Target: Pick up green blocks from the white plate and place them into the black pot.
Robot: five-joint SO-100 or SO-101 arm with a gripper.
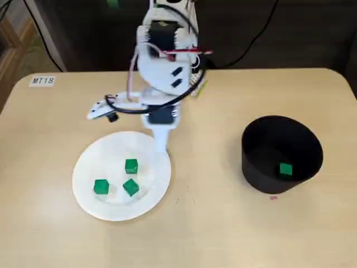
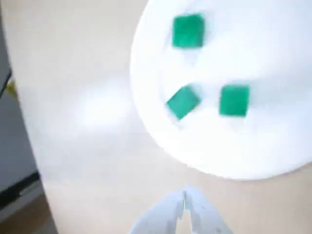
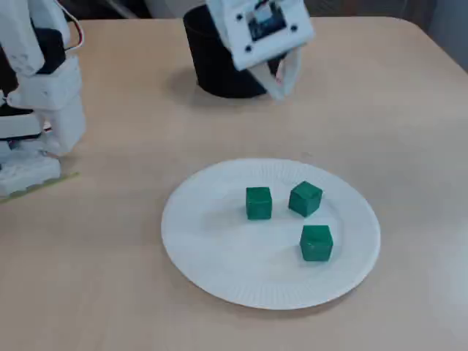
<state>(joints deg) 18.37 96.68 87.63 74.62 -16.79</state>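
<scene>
A pale wooden tabletop (image 1: 212,234) is seen from above in a fixed view. In its far left corner sits a small white label (image 1: 43,81) reading "MT18".

Left of the middle, about midway between the far and near edges, lies a round white plate (image 1: 92,159). Three green blocks rest on it, apart from one another. The leftmost block (image 1: 101,186) is toward the plate's near side. The upper block (image 1: 131,166) is near the plate's middle. The lower block (image 1: 130,187) is just below it and turned at an angle.

At the middle of the far edge stands the white robot arm (image 1: 164,67), with red and black cables looped around it. It leans out over the tabletop, and its gripper (image 1: 160,146) points down at the plate's far right rim. In the wrist view the gripper (image 2: 184,207) is closed. Its two white fingertips (image 2: 168,217) meet along a thin seam with nothing between them. They sit over bare tabletop just off the plate's rim, and all three blocks are out in front of them. In the other fixed view the gripper (image 3: 281,86) hangs in the air, well clear of the blocks.

Toward the right edge of the tabletop stands the black pot (image 1: 259,167), upright and well apart from the plate. A fourth green block (image 1: 285,169) lies inside it on the bottom.
</scene>
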